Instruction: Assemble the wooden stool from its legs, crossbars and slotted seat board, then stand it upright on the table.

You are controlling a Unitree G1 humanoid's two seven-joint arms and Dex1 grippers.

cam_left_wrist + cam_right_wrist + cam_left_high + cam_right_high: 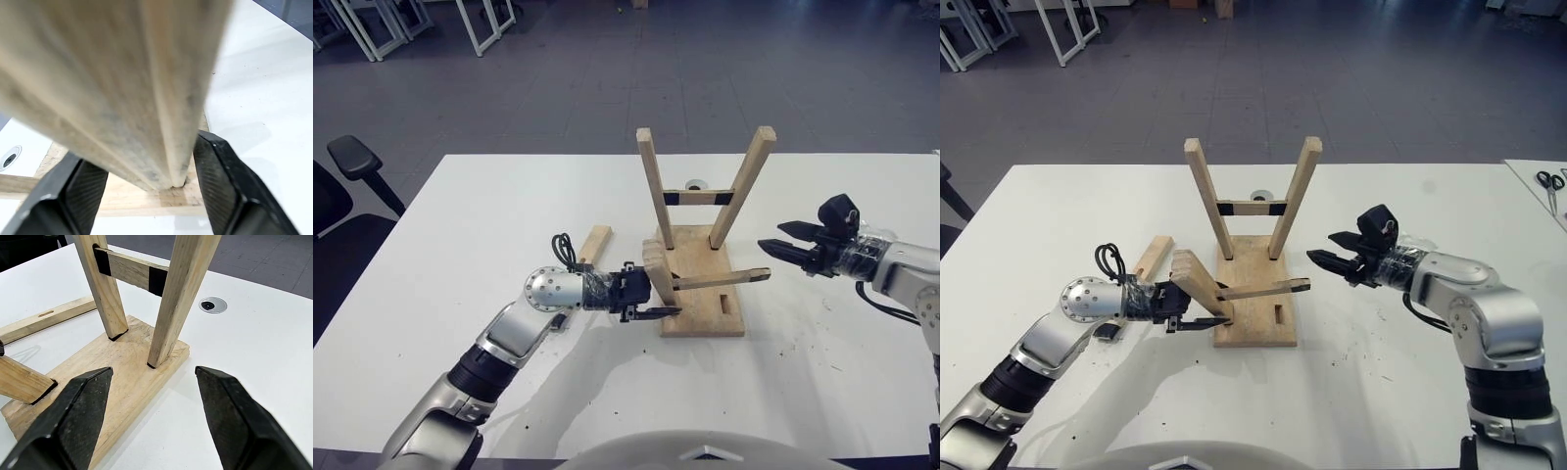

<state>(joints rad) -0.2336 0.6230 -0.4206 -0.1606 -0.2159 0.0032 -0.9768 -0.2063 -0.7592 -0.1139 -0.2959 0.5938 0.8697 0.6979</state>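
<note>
Nearest me, my left gripper [661,297] is clamped on a leg [655,262], holding it tilted at the near left corner of the seat board [705,315]. That board lies flat on the table [489,215], slots up. The leg's crossbar [724,279] juts right, unsupported. My right gripper [771,236] hangs with fingers apart just right of the free end, probably to steady it. At the board's far end the far legs [656,186] already stand.

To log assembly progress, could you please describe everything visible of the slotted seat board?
The seat board is a pale, rectangular wooden plank lying flat on the white table. Two legs stand in its far slots; a third leg, held by the left gripper, meets it near its left edge. One near-right slot is empty.
</note>
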